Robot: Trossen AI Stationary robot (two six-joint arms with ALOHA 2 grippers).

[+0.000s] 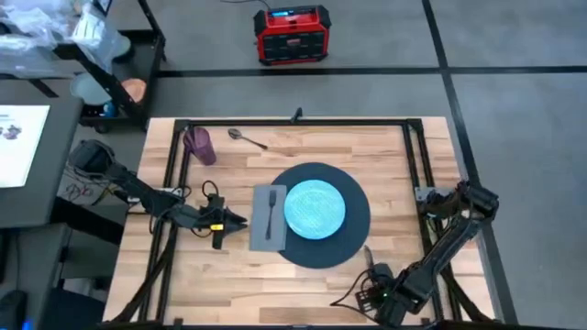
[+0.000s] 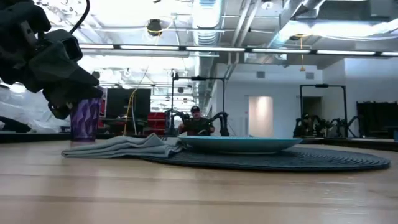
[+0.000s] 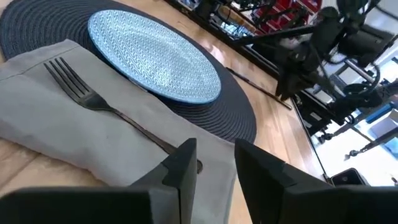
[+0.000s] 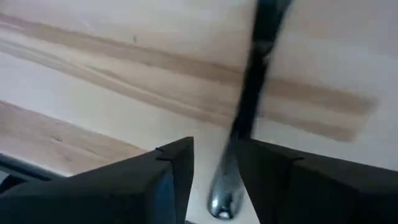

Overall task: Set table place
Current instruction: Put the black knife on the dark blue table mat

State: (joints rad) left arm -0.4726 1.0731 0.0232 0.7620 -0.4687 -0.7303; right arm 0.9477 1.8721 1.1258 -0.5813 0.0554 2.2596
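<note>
The round dark place mat (image 1: 353,229) lies on the wooden table (image 1: 275,275). A light blue plate (image 1: 315,208) rests on the mat. Left of the plate, a grey napkin (image 1: 260,225) overlaps the mat's edge and carries a dark fork (image 3: 93,99). My left gripper (image 1: 231,223) hovers open at the napkin's left side, by the fork's handle end (image 3: 198,167). Near the front right, my right gripper (image 4: 216,180) is open, with a dark knife's (image 1: 369,257) rounded end (image 4: 224,200) lying on the table between its fingers. I cannot tell whether they touch it.
A purple cup (image 1: 200,144) and a spoon (image 1: 248,138) sit at the table's far left. A black rail frame (image 1: 293,122) runs along the table's edges. Bare wood shows along the near edge and right of the mat.
</note>
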